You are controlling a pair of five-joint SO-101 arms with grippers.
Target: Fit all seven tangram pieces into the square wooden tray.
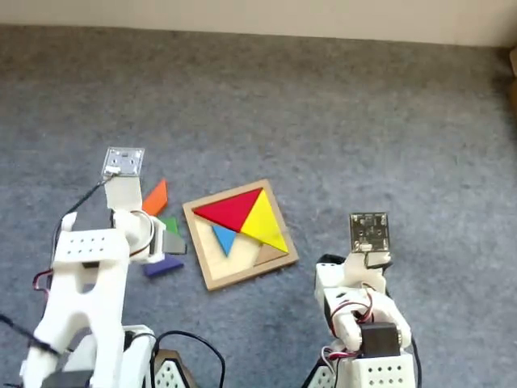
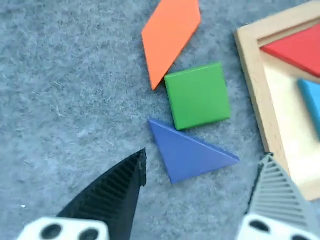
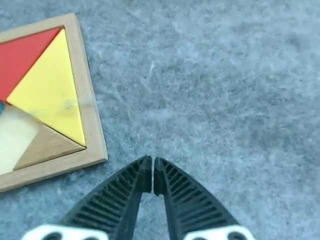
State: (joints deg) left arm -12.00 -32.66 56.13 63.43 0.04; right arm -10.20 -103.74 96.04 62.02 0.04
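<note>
Left gripper (image 2: 204, 156): fingers spread wide, empty, straddling blue triangle (image 2: 187, 155). Orange parallelogram (image 2: 171, 37), green square (image 2: 197, 96): loose on carpet (image 1: 363, 105) beside it. All three at 9 o'clock of tray (image 1: 252, 272). In tray: red triangle (image 1: 230, 210), yellow triangle (image 1: 265, 220), light-blue triangle (image 1: 224, 238), tan triangle (image 1: 269, 254). Right gripper (image 3: 152, 175): fingers pressed together, empty, at 3 o'clock of tray.

A grey carpet (image 1: 323, 105) with a short, flecked pile carries everything, and it runs to a pale strip along the twelve o'clock edge of the high view. The square wooden tray (image 1: 252, 273) lies flat on it just below the centre, turned so one corner points to about one o'clock. Three loose tangram pieces lie flat on the carpet beside the tray. The orange parallelogram (image 1: 156, 196) is at ten o'clock from it, the green square (image 1: 170, 225) at nine and the blue triangle (image 1: 164, 266) at eight, each just beside the next.
</note>
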